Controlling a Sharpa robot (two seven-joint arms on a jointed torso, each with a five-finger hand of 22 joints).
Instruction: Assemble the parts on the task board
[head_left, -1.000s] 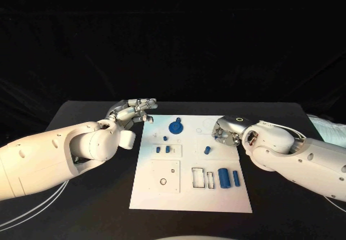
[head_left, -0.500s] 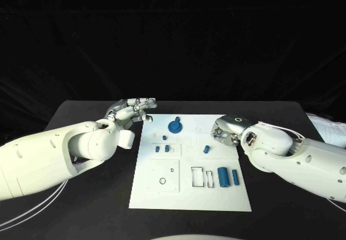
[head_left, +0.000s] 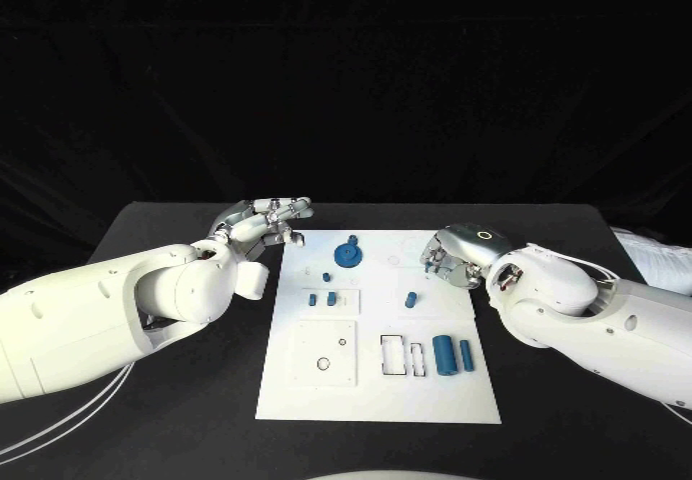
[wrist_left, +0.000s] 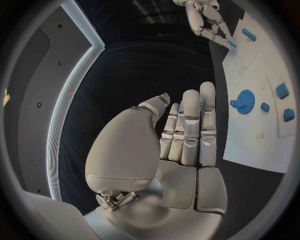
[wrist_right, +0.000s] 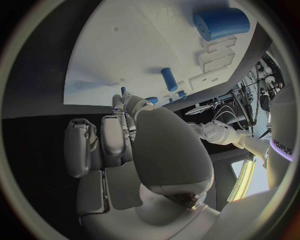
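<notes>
The white task board (head_left: 378, 390) lies in the middle of the table. On it are a blue gear (head_left: 348, 252), several small blue parts such as one at mid-board (head_left: 411, 298), and two blue cylinders (head_left: 444, 354) near its right edge. My left hand (head_left: 267, 220) hovers off the board's far left corner with its fingers straight (wrist_left: 187, 130) and nothing in it. My right hand (head_left: 444, 262) is over the board's right edge, fingers curled (wrist_right: 119, 135). A small blue part (wrist_left: 232, 44) shows at its fingertips, seemingly pinched.
Rectangular slots (head_left: 394, 354) and a square recessed plate (head_left: 326, 351) mark the board's near half. Black table (head_left: 173, 400) surrounds the board on both sides. Thin white cables (head_left: 58, 420) run along the table at the near left.
The right hand has shifted slightly toward the board's far right. The left hand and the parts on the board have stayed put.
</notes>
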